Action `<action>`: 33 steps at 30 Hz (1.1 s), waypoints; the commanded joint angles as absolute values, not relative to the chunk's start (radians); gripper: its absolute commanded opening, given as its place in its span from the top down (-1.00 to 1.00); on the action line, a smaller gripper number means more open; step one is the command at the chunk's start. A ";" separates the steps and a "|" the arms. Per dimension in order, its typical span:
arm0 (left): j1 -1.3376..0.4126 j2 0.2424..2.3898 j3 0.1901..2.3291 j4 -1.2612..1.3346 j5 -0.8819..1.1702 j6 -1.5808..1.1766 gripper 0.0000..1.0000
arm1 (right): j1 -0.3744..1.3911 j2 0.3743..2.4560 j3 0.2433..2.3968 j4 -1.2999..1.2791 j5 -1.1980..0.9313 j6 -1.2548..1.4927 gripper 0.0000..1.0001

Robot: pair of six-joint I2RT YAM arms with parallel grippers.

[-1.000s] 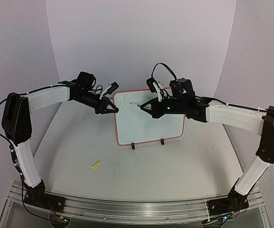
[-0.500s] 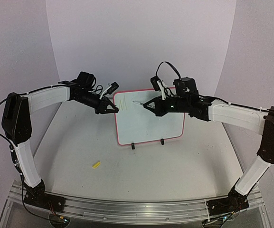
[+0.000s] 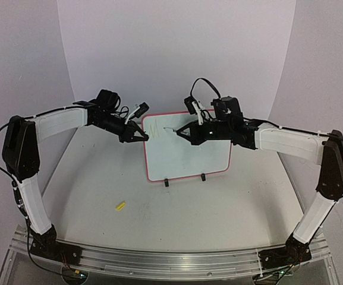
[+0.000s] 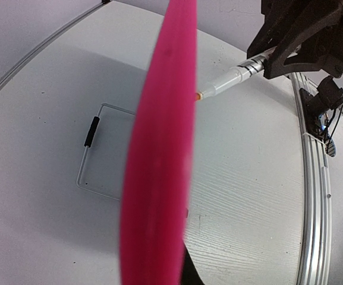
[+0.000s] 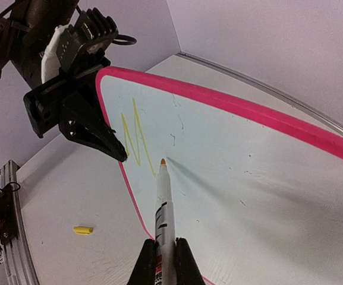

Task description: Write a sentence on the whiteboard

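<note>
Nearest us on the surface [image 3: 219, 202] lies a small yellow cap [image 3: 120, 206], well apart from everything else. We take it for the marker's own, set aside so the tip is free.

Further back, the whiteboard [image 3: 189, 154] stands upright on its two black feet [image 3: 166, 183] in the middle of the surface, its pink-red frame and white face turned towards us. Our left hand [image 3: 140, 135] is clamped on the frame's left edge near the top, we judge to brace the light board against the push of writing. Our right hand [image 5: 162, 255] is closed on the marker [image 5: 161, 202], the barrel pointing at the board. Its orange tip sits right at the face, just beside the writing; whether it touches we cannot tell.

The sentence [image 5: 134, 136] is one thin yellow zigzag, like an M, in the upper left corner, and it looks faint from above. The rest of the face is bare but for small scuffs, so we judge the writing barely begun.
</note>
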State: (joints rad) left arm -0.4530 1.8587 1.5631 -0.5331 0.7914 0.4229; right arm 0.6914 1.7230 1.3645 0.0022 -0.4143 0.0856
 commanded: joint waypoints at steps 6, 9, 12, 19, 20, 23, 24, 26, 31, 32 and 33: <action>-0.457 1.860 1.569 -0.569 0.671 0.477 1.00 | 0.692 1.759 1.432 0.023 -0.368 0.084 1.00; -0.458 1.858 1.569 -0.569 0.670 0.477 1.00 | 0.692 1.773 1.447 0.021 -0.382 0.084 1.00; -0.457 1.857 1.569 -0.569 0.668 0.477 1.00 | 0.692 1.787 1.453 0.014 -0.388 0.087 1.00; -0.457 1.856 1.568 -0.569 0.666 0.479 1.00 | 0.692 1.796 1.411 0.002 -0.384 0.089 1.00; -0.457 1.856 1.567 -0.569 0.666 0.479 1.00 | 0.692 1.791 1.404 0.002 -0.380 0.088 1.00; -0.457 1.856 1.569 -0.569 0.666 0.479 1.00 | 0.692 1.781 1.385 0.002 -0.367 0.083 1.00; -0.457 1.856 1.569 -0.569 0.666 0.479 1.00 | 0.692 1.778 1.381 0.002 -0.360 0.081 1.00; -0.457 1.856 1.569 -0.569 0.666 0.480 1.00 | 0.692 1.768 1.373 0.002 -0.351 0.079 1.00; -0.457 1.856 1.569 -0.569 0.665 0.479 1.00 | 0.692 1.751 1.369 0.002 -0.334 0.075 1.00; -0.457 1.856 1.569 -0.570 0.664 0.479 1.00 | 0.692 1.748 1.370 0.002 -0.326 0.074 1.00; -0.457 1.856 1.569 -0.571 0.664 0.479 1.00 | 0.692 1.743 1.370 0.002 -0.320 0.074 1.00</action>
State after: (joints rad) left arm -0.4530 1.8587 1.5631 -0.5327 0.7845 0.4194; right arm 0.7022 1.7774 1.3730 -0.0086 -0.4175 0.0817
